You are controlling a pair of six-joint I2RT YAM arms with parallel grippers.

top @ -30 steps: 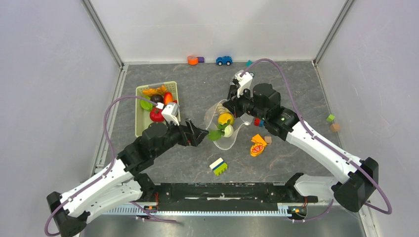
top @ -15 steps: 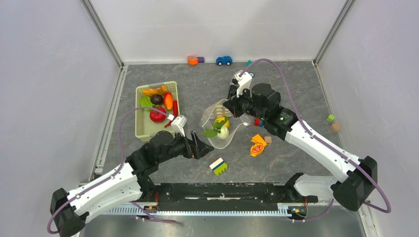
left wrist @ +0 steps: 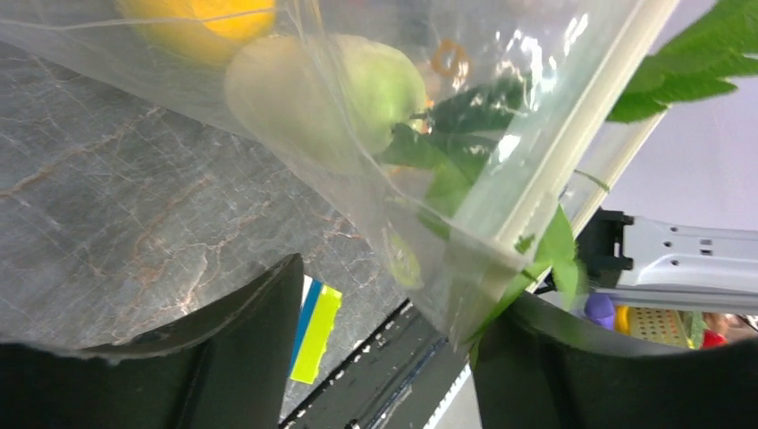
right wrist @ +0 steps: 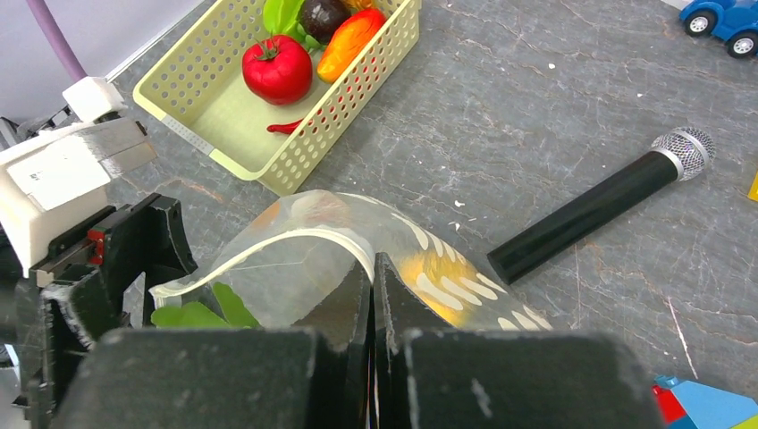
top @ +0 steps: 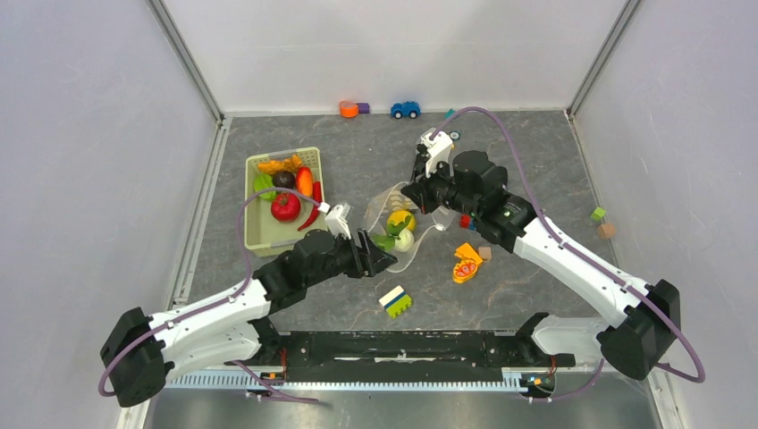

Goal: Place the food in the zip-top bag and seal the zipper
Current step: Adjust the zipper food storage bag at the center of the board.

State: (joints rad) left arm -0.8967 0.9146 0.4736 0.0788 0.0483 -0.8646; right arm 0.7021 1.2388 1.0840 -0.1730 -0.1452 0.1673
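Blocks [top: 394, 301] stuck together in white, blue and green are lying nearest me on the table. Just beyond them the left hand [top: 377, 256] is reaching in with its fingers apart. The near corner of the bag [right wrist: 295, 268] is hanging between them, not pinched. Inside the bag a yellow piece [top: 401, 217] and a pale green one [left wrist: 331, 89] are resting. A green leaf [left wrist: 688, 63] seems to be poking out past the zipper [left wrist: 572, 134].

At the far rim the right hand [right wrist: 374, 295] is pinching the plastic, fingers together on it, lifting the mouth into an arch. Further off, the basket [right wrist: 353, 107] is holding a tomato [right wrist: 278, 68], a chili [right wrist: 288, 127] and other pieces, so I'd say the filling is only partly done.

To do this step well, the left hand should be closing on the stiff zipper edge rather than the thin wall. Then it should be drawing away from the right hand so the mouth is gaping wide. That leaf is likely going to foul the seal unless it is pushed fully in.
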